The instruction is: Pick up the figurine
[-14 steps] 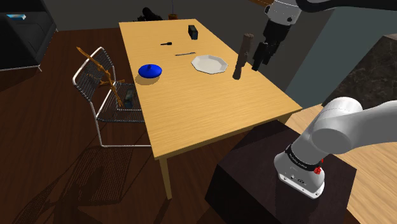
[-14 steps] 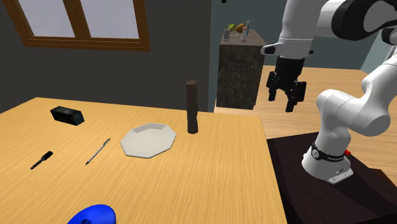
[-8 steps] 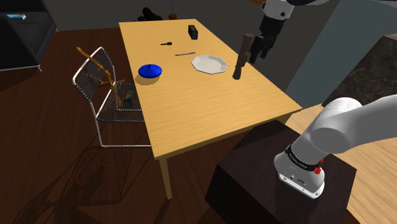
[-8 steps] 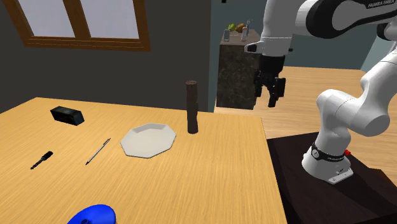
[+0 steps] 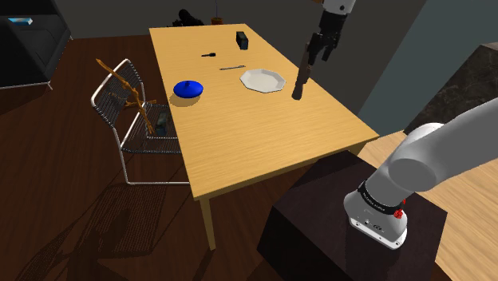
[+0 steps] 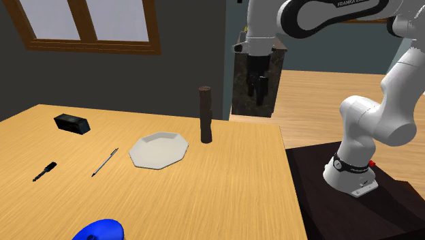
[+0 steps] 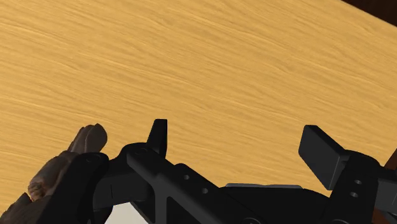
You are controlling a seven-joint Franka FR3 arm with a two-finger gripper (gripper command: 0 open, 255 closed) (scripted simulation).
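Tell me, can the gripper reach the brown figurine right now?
Probably yes: the figurine stands upright on the table, nothing lies between it and the gripper, whose fingers are open beside it.

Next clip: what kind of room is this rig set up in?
Probably a dining room in a house, as a simulator renders it: a wooden table with a white plate on it, a wire chair beside it, and a wood-framed window in the wall.

shoulder camera looks down over the table [image 5: 255,144] from beside the stand [image 5: 319,227]. second sits lower, nearer, sharing the plate [image 5: 262,80].
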